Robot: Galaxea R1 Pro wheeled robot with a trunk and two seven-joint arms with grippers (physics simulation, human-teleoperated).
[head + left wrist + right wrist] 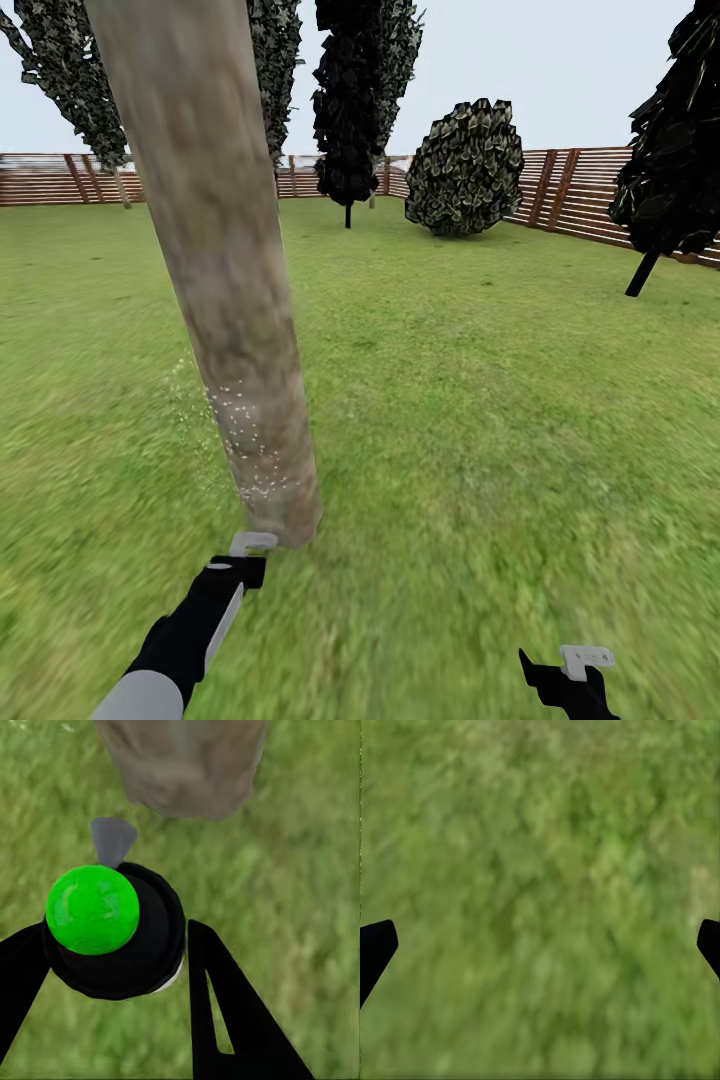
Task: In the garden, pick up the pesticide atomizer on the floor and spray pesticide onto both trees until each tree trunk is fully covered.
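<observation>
Spraying the near trunk, low down

Left end effector (112, 967) pinches the green-capped atomizer (93, 909), nozzle aimed at the upright tree trunk (225, 290) just ahead; pesticide (240, 425) specks its base. Right end effector (540, 945) hangs spread over grass (500, 400).

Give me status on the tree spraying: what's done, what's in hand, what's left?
Done: the atomizer is off the grass, clamped in the left gripper. In hand: its nozzle faces the near tree trunk, where white pesticide specks dot only the lower part. Left: the trunk above the specks looks bare, and the second tree is apparently still to do. The right gripper is open over grass.
</observation>
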